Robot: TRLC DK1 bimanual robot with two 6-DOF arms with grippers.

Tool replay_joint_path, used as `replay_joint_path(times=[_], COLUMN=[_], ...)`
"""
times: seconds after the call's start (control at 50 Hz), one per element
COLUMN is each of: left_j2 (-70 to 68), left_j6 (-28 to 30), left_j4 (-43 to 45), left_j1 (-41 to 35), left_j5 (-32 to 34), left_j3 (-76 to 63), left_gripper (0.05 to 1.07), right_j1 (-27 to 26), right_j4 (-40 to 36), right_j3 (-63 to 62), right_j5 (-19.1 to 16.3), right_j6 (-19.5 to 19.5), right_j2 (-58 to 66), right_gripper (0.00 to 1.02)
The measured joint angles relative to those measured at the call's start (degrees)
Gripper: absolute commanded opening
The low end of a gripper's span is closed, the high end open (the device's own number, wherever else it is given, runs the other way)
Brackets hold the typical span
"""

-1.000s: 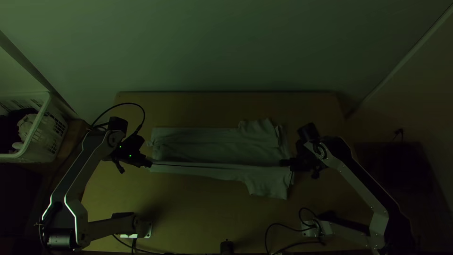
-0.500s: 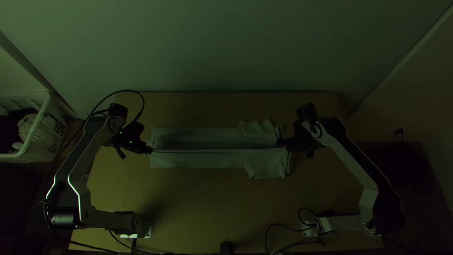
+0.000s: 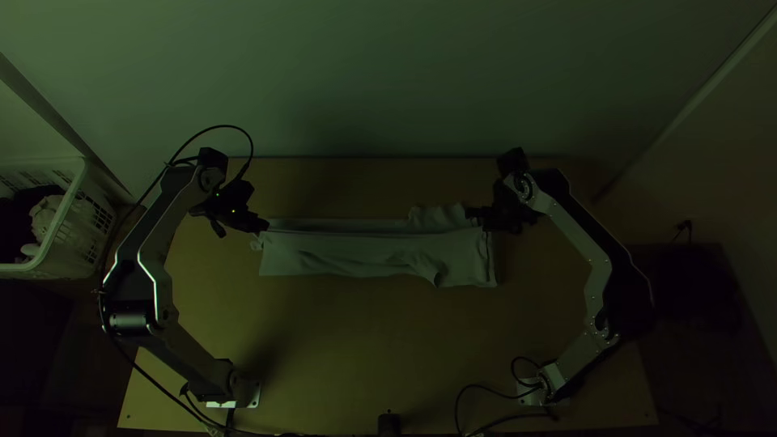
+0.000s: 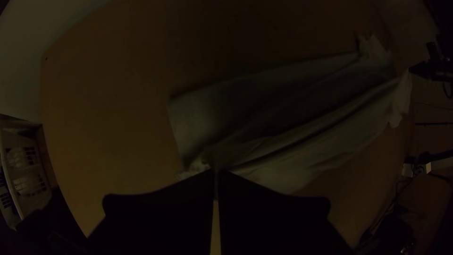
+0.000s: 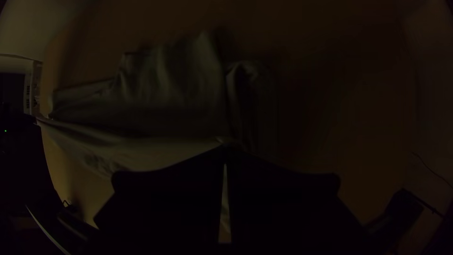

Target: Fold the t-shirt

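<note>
1. Wood of a light tone forms the table under the t-shirt, which lies lengthwise across its middle, hem end toward the left arm and sleeve end toward the right arm.
2. Along its length the t-shirt is partly doubled: the near layer is drawn up over the far one, with a strip and one sleeve showing beyond the raised edge. Folds run along the near layer, and it bunches near the sleeve end.
3. At the t-shirt's hem end, the left gripper has its fingers narrow, pinching the raised edge.
4. At the t-shirt's sleeve end, the right gripper also has its fingers narrow, pinching the same edge by the shoulder. The cloth stretches between both grippers.
5. Past the t-shirt's hem end, well apart from it and beside the table, stands a white basket with clothes inside.
6. On the t-shirt's near side, well apart from it, black cables curl by the right arm's base.
</note>
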Motion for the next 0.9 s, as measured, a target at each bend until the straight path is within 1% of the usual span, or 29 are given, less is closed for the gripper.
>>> replay_joint_path(times=[0.26, 0.32, 0.34, 0.38, 0.4, 0.42, 0.48, 0.52, 0.54, 0.56, 0.62, 0.66, 0.74, 0.78, 0.84, 0.88, 0.9], left_j2=[7.5, 8.5, 8.9, 9.5, 9.7, 9.9, 10.5, 10.8, 10.9, 10.9, 11.1, 11.3, 11.4, 11.4, 11.4, 11.4, 11.4], left_j6=[-0.4, -0.4, -0.4, -0.4, -0.5, -0.6, -0.7, -0.7, -0.7, -0.7, -0.9, -0.9, -1.4, -1.6, -2.2, -2.4, -2.5], left_j4=[0.0, 0.0, 0.0, 0.2, 0.3, 0.5, 0.7, 0.8, 0.9, 0.9, 0.9, 0.9, 0.9, 0.9, 0.9, 1.0, 1.0], left_j1=[0.0, 0.0, 0.1, 0.1, 0.1, 0.1, 0.2, 0.3, 0.4, 0.4, 0.6, 0.7, 0.9, 0.9, 0.9, 1.0, 1.0], left_j5=[0.0, 0.0, 0.0, 0.0, 0.0, 0.0, 0.0, 0.0, 0.0, 0.0, 0.0, 0.0, 0.0, 0.0, 0.0, 0.0, 0.0], left_j3=[5.9, 6.6, 6.8, 7.2, 7.3, 7.4, 7.7, 7.7, 7.7, 7.7, 7.8, 7.8, 7.8, 7.8, 7.8, 7.8, 7.8], left_gripper=[0.08, 0.09, 0.12, 0.23, 0.31, 0.4, 0.73, 0.93, 1.0, 1.03, 1.03, 1.03, 1.03, 1.03, 1.03, 1.03, 1.03], right_j1=[-1.2, -1.3, -1.3, -1.3, -1.4, -1.4, -1.4, -1.5, -1.5, -1.5, -1.5, -1.5, -1.5, -1.5, -1.5, -1.6, -1.6], right_j4=[1.2, 1.6, 1.7, 2.3, 2.4, 2.6, 3.2, 3.8, 4.2, 4.5, 4.9, 5.1, 6.3, 6.7, 6.9, 7.0, 7.1], right_j3=[5.4, 6.3, 6.5, 6.9, 7.2, 7.4, 8.1, 8.3, 8.4, 8.4, 8.4, 8.7, 9.0, 9.0, 9.0, 9.0, 9.0], right_j5=[0.0, 0.0, 0.0, 0.0, 0.0, 0.0, 0.0, 0.0, 0.0, 0.0, 0.0, 0.0, 0.0, 0.0, 0.0, 0.0, 0.0], right_j6=[-0.5, -0.9, -0.9, -0.9, -0.9, -0.9, -0.9, -0.9, -0.9, -0.9, -0.9, -1.0, -1.1, -1.1, -1.3, -1.4, -1.5], right_j2=[8.4, 10.2, 10.6, 11.7, 12.2, 12.7, 14.0, 14.7, 14.9, 15.2, 15.7, 16.1, 16.8, 17.0, 17.1, 17.1, 17.1], right_gripper=[0.03, 0.03, 0.03, 0.03, 0.03, 0.03, 0.03, 0.05, 0.07, 0.09, 0.17, 0.27, 0.36, 0.44, 0.47, 0.53, 0.54])
